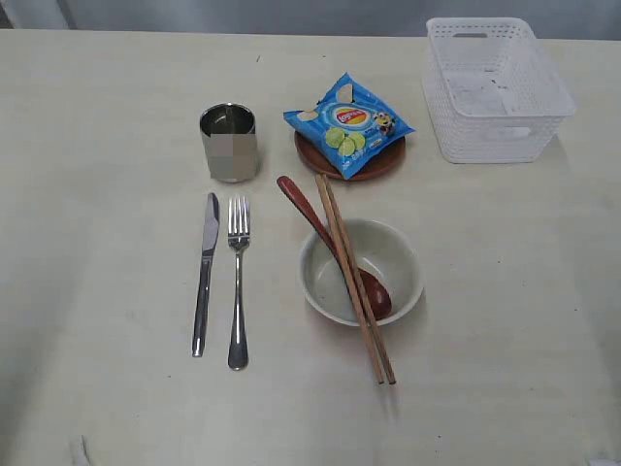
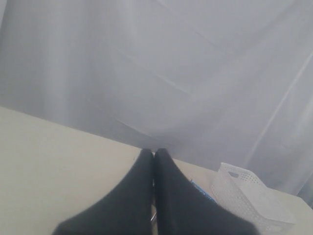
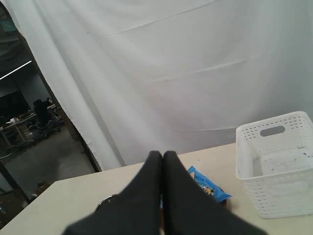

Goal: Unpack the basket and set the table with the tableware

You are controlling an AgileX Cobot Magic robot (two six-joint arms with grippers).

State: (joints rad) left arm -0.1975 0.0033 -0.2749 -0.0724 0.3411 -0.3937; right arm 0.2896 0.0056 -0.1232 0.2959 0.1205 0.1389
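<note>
With the white plastic lattice basket (image 1: 497,89) empty at the table's far right corner, both grippers (image 2: 154,155) (image 3: 162,155) pinched shut holding nothing, a careless sweep could knock the brown chopsticks (image 1: 354,279) off the cream bowl (image 1: 361,271).

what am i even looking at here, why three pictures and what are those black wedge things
It is a two-armed robot seen by three cameras. One camera looks down at the table; the other two ride on the wrists. The black wedges are each arm's fingers, pressed together and holding nothing: left gripper, right gripper. On the table lie a knife, fork, steel cup, and a bowl holding a wooden spoon with chopsticks across it. A chip bag sits on a small brown plate. The white basket looks empty.
</note>
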